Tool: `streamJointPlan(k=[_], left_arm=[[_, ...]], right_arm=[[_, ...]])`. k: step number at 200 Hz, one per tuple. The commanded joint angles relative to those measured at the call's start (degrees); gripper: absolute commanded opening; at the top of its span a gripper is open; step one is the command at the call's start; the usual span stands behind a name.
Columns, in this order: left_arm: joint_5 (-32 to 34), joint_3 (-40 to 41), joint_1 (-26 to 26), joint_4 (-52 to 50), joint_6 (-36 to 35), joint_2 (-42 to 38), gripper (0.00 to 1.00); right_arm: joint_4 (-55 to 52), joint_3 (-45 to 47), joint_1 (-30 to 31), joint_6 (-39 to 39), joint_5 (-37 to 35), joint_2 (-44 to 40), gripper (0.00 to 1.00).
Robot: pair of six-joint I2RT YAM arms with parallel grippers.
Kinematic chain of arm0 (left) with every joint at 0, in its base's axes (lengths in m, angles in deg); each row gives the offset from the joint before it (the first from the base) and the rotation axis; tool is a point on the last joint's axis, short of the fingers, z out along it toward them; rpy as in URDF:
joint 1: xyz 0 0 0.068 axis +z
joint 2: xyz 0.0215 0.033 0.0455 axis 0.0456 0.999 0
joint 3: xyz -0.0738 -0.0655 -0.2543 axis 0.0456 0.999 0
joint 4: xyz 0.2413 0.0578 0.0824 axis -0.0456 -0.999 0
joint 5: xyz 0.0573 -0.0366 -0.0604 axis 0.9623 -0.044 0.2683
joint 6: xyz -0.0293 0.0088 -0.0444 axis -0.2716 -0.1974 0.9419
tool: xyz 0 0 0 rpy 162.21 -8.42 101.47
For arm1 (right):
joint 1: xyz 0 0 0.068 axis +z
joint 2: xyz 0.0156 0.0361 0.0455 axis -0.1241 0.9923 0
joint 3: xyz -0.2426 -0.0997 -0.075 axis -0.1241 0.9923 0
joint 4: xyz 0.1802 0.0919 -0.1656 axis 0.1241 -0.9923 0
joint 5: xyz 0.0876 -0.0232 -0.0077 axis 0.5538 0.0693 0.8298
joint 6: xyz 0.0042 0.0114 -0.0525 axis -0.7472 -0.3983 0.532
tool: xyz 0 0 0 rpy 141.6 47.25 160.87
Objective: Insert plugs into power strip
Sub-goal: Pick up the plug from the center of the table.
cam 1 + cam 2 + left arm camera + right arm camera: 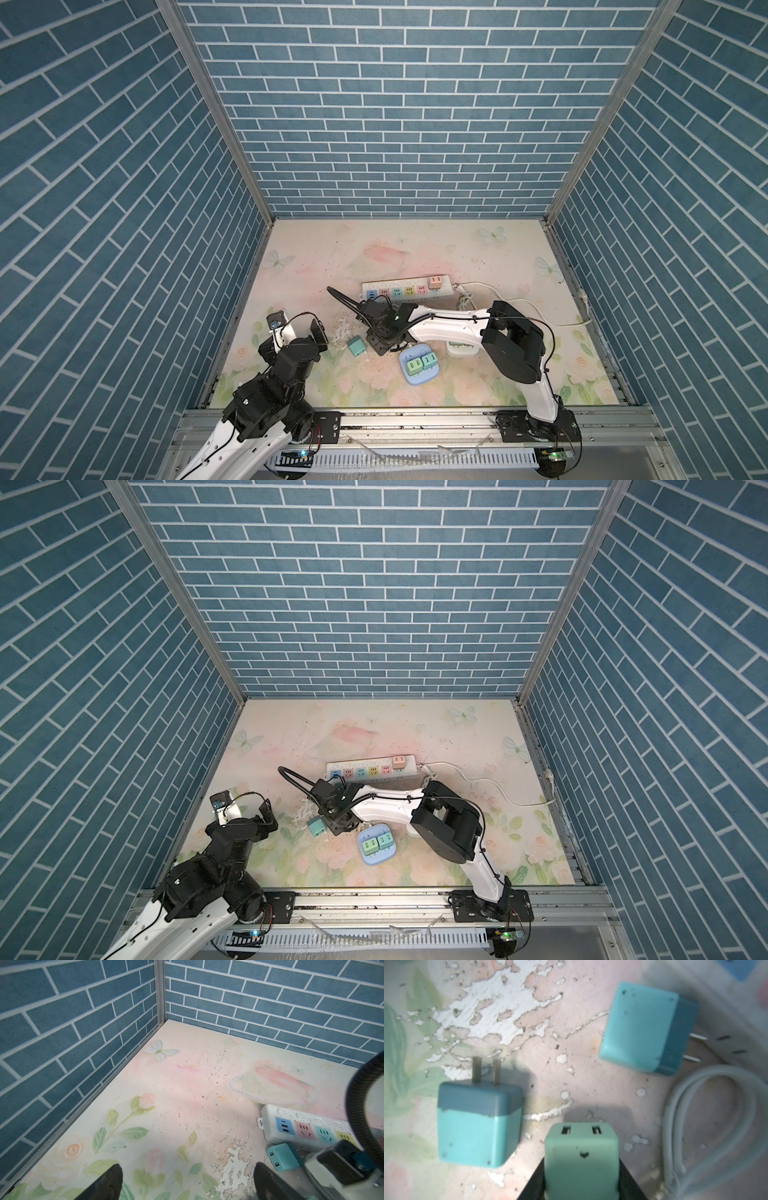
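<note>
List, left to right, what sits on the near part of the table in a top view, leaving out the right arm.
left gripper → teal plug → blue tray holding two green plugs → white tray

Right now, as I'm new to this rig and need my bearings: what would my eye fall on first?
The white strip with its coloured sockets lies across the middle of the table, a pink plug seated at its right end. Nearer the robot, the right fingers grip a green plug, with one teal plug and another loose beside it.
</note>
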Motion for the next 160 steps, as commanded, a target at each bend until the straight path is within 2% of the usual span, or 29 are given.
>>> streamJointPlan(k=[1, 19, 30, 63, 103, 130, 147, 160], left_arm=[[-1.33, 0.41, 0.23, 0.38, -1.45, 0.06, 1.00], [-3.03, 0.11, 0.23, 1.07, -2.79, 0.06, 0.98], [-3.86, 0.08, 0.23, 1.50, -3.56, 0.04, 0.96], [-5.35, 0.32, 0.20, 2.47, -4.73, 0.11, 0.95], [-6.52, 0.53, 0.23, 3.63, -5.69, 0.76, 0.92], [-7.30, 0.64, 0.23, 4.53, -6.31, 1.42, 0.90], [-12.14, 0.87, 0.23, 7.55, -9.38, 1.61, 0.90], [-18.11, 0.65, 0.23, 10.99, -12.76, 1.80, 0.90]], right_arm=[[3.24, 2.32, -0.11, 2.96, -4.56, -9.59, 0.21], [4.46, 4.39, -0.59, 6.36, -6.53, -14.92, 0.08], [5.63, 5.47, -0.76, 9.07, -8.82, -18.09, 0.03], [12.12, 8.63, -3.37, 17.64, -11.18, -27.73, 0.00], [21.27, 12.05, -5.54, 31.10, -6.47, -38.14, 0.00], [29.34, 19.50, -5.61, 38.56, -3.66, -45.28, 0.00], [30.60, 23.99, -5.51, 42.75, 1.23, -49.73, 0.00], [31.41, 26.85, -5.53, 43.98, 1.86, -52.68, 0.00]])
